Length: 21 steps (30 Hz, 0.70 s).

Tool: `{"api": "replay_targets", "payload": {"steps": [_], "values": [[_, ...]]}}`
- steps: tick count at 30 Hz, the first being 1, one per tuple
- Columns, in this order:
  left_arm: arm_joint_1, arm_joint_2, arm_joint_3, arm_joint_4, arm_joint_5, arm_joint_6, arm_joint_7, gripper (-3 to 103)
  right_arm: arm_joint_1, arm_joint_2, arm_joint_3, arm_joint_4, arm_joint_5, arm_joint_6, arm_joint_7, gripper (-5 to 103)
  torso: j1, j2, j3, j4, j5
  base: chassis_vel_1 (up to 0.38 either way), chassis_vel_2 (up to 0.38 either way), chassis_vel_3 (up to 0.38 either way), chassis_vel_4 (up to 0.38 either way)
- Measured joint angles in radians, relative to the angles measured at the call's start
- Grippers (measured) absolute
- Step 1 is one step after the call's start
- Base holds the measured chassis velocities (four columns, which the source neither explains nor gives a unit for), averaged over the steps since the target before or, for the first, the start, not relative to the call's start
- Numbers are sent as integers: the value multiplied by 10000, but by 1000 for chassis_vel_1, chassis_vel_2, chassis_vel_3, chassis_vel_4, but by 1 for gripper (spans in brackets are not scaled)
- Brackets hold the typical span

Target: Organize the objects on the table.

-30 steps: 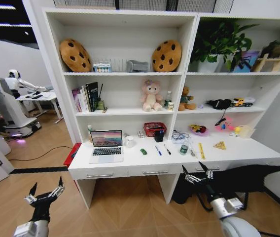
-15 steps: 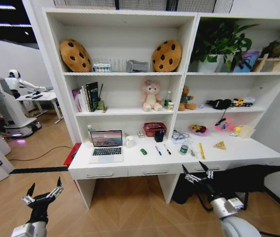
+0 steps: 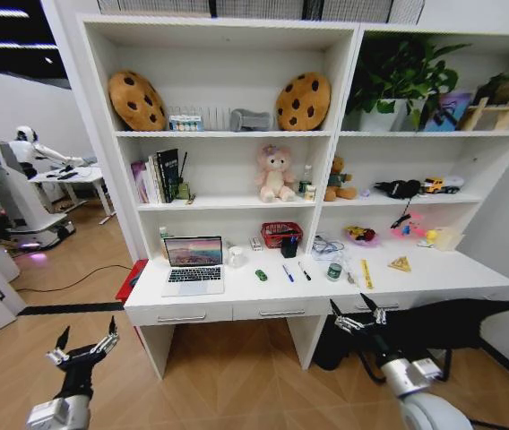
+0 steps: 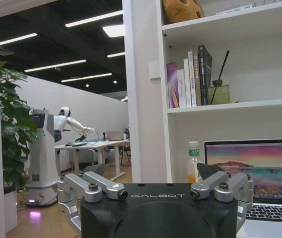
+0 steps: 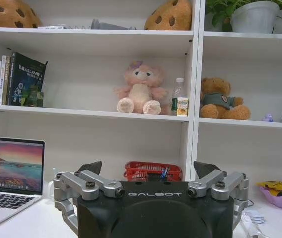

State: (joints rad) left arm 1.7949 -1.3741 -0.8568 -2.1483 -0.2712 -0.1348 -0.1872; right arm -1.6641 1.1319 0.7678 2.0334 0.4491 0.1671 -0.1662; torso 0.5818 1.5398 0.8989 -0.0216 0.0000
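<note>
The left gripper [image 3: 84,340], fingers spread wide apart, sits slightly farther right and higher in the head view than one second ago, low over the floor, in front of and left of the table [image 3: 237,291].

The right tool [image 5: 148,171] hangs with its fingers spread wide, holding nothing, in front of the red basket [image 5: 152,171]. The open laptop [image 5: 8,173] sits on the worktop [image 5: 34,220] well to one side of the basket. A pink plush toy [image 5: 138,88] stands on the shelf above the basket.
</note>
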Motion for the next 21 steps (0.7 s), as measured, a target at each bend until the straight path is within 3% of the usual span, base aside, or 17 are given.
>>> {"api": "replay_targets", "payload": {"steps": [21], "values": [[76,-137,-1,46,94,-31,-23,100,116,29,-51,-171,-82,-13,-22,100,1,-1,1,-1,0,-116,109,116,-116]]}}
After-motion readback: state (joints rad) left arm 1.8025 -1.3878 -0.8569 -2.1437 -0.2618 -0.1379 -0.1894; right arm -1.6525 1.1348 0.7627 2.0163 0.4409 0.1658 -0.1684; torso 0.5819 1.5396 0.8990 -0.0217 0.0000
